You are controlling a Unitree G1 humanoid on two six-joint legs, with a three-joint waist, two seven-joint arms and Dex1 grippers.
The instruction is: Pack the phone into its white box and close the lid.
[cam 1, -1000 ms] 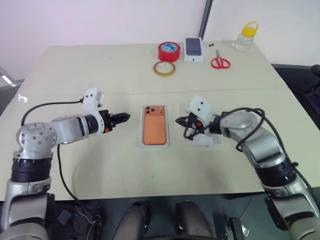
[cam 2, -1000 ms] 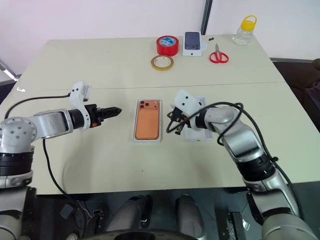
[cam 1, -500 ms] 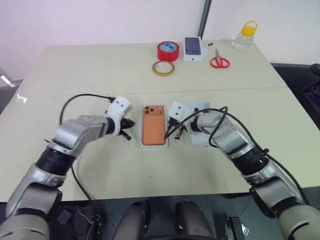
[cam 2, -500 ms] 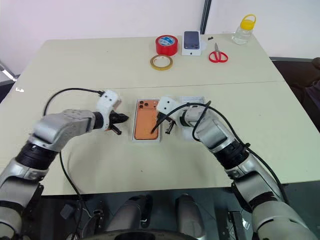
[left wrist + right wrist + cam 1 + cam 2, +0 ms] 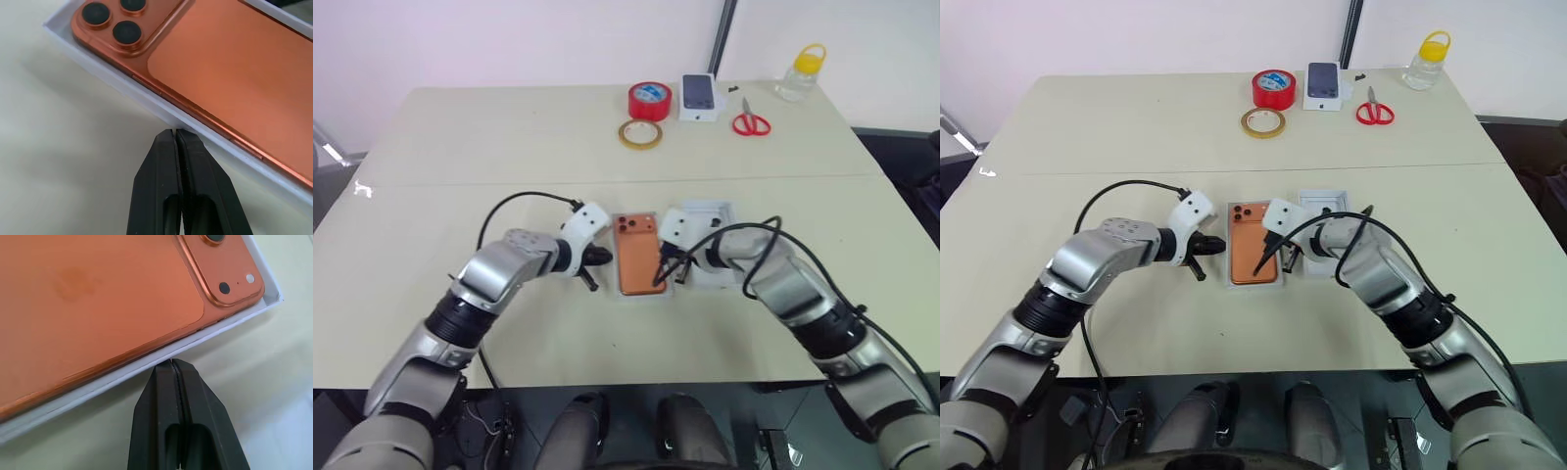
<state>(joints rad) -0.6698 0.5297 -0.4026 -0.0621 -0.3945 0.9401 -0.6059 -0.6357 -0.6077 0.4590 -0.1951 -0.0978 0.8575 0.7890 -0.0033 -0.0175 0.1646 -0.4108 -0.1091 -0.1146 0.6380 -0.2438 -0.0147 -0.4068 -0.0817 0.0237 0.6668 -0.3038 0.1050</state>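
The copper-orange phone lies back up inside the white box at the table's middle, its dark lenses at the far end. My left gripper is shut and empty. In the left wrist view its fingertips meet the outside of the box's left wall. My right gripper is shut too, with its tips against the box's right wall. The lid, an all-white tray, lies just right of the box, partly hidden behind my right wrist.
Along the far edge stand a red tape roll, a yellowish tape ring, a dark-screened phone on a small white box, red scissors and a yellow-capped bottle. A black cable loops over my left arm.
My left gripper has shut, rolled and swung right up to the box's left wall. My right gripper has dropped to the box's right wall. The camera has shifted as well.
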